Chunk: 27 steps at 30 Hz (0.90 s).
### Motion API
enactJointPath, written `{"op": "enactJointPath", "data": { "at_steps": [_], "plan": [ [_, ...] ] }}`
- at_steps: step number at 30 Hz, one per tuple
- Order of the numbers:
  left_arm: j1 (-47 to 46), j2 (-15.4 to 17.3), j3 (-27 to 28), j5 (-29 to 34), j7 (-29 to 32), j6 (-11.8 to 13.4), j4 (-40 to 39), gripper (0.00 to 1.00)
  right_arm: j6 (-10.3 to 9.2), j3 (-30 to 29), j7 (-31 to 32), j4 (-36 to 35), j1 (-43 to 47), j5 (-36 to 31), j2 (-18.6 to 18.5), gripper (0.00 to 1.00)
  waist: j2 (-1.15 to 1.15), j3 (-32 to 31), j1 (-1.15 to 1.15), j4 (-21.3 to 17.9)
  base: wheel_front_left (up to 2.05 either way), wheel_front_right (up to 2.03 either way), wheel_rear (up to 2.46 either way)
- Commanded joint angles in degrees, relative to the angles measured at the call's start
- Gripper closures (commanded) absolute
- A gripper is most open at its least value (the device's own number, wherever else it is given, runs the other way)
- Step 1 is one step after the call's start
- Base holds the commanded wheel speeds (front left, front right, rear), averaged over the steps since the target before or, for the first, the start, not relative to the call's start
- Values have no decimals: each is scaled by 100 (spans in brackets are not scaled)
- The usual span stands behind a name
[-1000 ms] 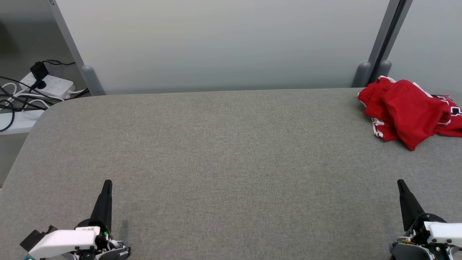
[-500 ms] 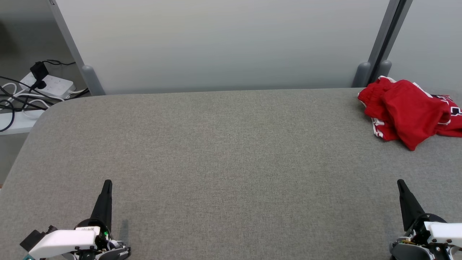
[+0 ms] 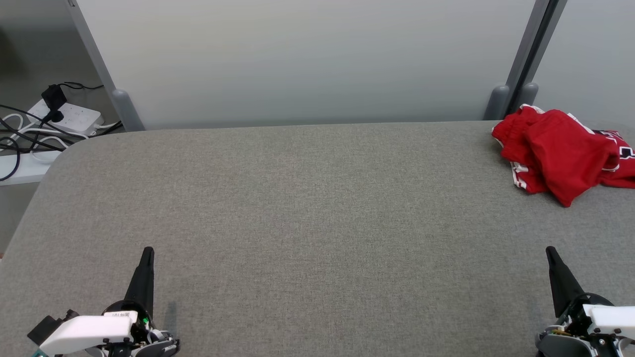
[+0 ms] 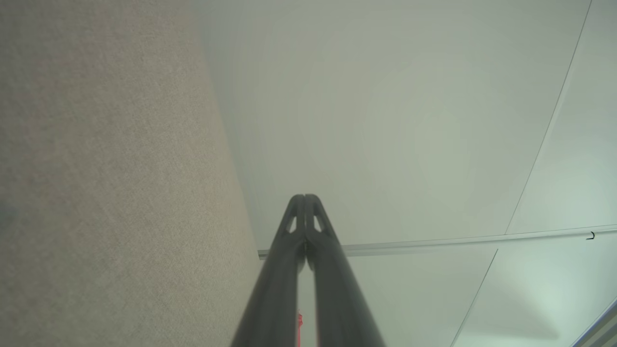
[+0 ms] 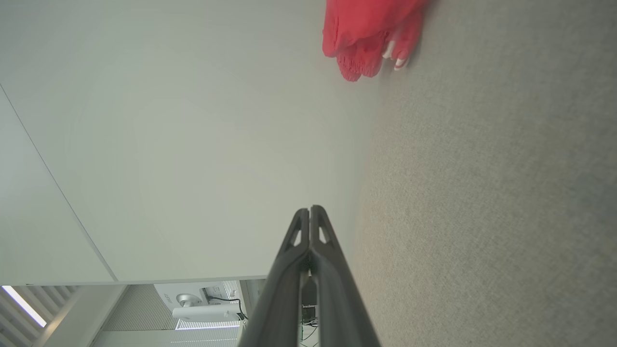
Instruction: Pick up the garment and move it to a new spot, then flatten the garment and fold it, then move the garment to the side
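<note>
- Where the head view begins at far left, a white power strip (image 3: 67, 116) lies beyond the table's rounded corner. A black plug sits in it, and dark and white cables (image 3: 20, 144) loop beside it.
- The left gripper (image 3: 147, 252) is at the lower left, over the grey fabric table (image 3: 317, 213), and points toward the far edge. In the left wrist view its two dark fingers (image 4: 277, 289) meet at the tips, closed on nothing.
- A pale partition panel (image 3: 297, 59) stands along the table's far edge. It is framed by slanted grey posts (image 3: 124, 106), one near each end.
- The right gripper (image 3: 549, 251) is at the lower right, also above the fabric and pointing away from the robot. The right wrist view shows its jaws pressed together and empty.
- The garment (image 3: 560, 153) is red with white trim. It lies in a crumpled heap on the table at far right, near the back edge and just in front of the right post's foot.
- Its right side is cut off by the frame, and some dark print there is too partial to read.
- It is well apart from the right gripper and touches neither hand.
</note>
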Motion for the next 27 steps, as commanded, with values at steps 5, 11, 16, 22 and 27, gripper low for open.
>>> {"op": "enactJointPath", "data": {
  "at_steps": [5,11,16,22,27],
  "plan": [
    [-326,47,194,-17,38,-47,-131,100,25,102,46,-155,-253,-14,-78,100,0,0,0,0,0,0,0],
    [-326,47,194,-16,39,-47,-131,100,25,97,50,-155,-254,-19,-75,100,0,0,0,0,0,0,0],
    [-326,47,195,-16,39,-47,-131,100,25,93,53,-154,-254,-22,-72,100,0,0,0,0,0,0,0],
    [-326,46,195,-16,39,-47,-131,100,25,88,57,-154,-255,-26,-68,100,0,0,0,0,0,0,0],
    [-326,46,195,-16,39,-47,-131,100,25,84,60,-154,-255,-29,-66,100,0,0,0,0,0,0,0]
  ]
}}
